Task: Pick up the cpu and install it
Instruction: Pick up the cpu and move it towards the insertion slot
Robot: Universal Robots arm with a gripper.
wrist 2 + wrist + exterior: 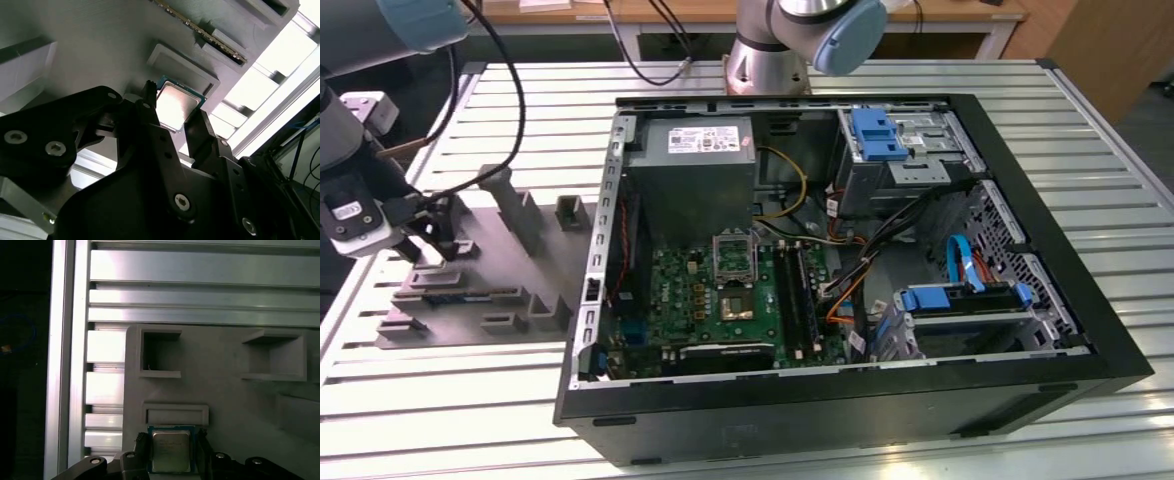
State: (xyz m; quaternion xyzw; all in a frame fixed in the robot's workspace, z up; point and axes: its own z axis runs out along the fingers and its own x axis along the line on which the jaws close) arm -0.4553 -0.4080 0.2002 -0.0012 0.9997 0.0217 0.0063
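Black gripper (176, 116) fingers (150, 112) pinch the cpu (171, 450) by two opposite edges, just over the grey tray (474, 272); it looks light, stiff, thin and fragile, safest gripped by its rim

The tray (491, 265) lies on the worktop (454, 400), at the exterior view's left of the computer case (854, 405). The cpu (171, 450) sits between my jaws, touching both, over the tray.
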